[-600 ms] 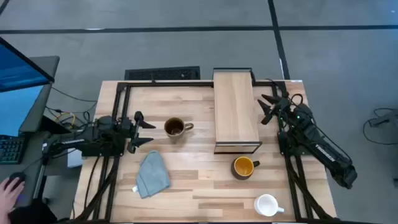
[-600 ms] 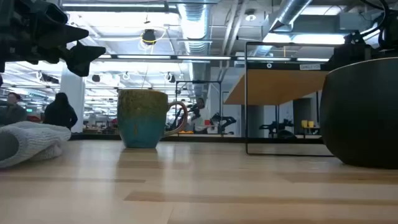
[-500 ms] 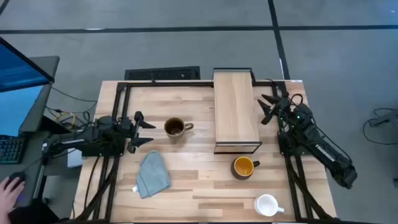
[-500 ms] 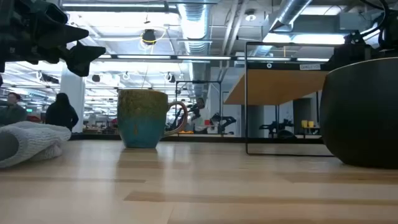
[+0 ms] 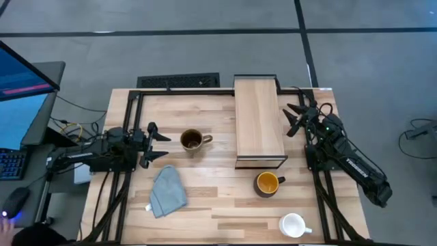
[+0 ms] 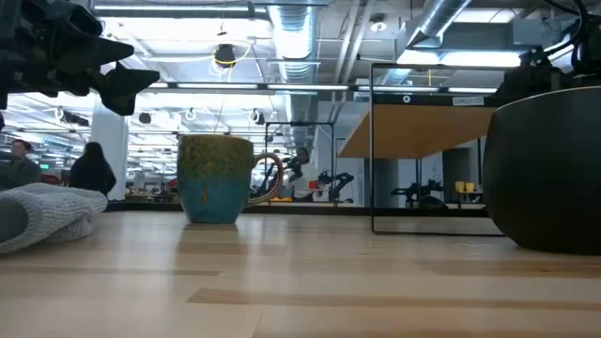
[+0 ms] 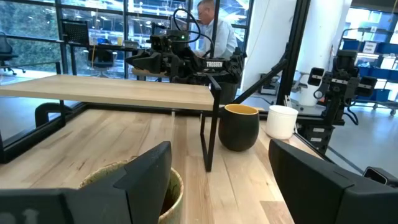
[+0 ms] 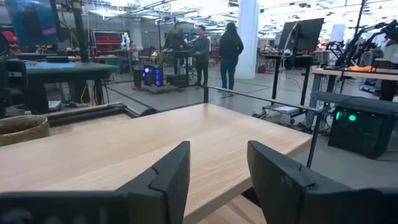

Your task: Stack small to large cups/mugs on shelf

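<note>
The olive-brown mug (image 5: 192, 140) stands upright on the tabletop left of the shelf (image 5: 259, 121), its handle toward the shelf. My left gripper (image 5: 162, 144) hovers open just left of this mug, and the mug's rim (image 7: 140, 183) shows near one finger in the left wrist view. The dark mug with the yellow inside (image 5: 268, 183) stands in front of the shelf's near end. The small white mug (image 5: 293, 224) stands at the near right. My right gripper (image 5: 293, 117) is open and level at the shelf's right side, over its top (image 8: 155, 146).
A grey-blue cloth (image 5: 168, 191) lies crumpled near the left front of the table. The dark frame rails (image 5: 130, 116) run along the table's edges. Beyond the table, people stand in the room (image 8: 230, 46), and a monitor (image 5: 24, 68) stands at the left.
</note>
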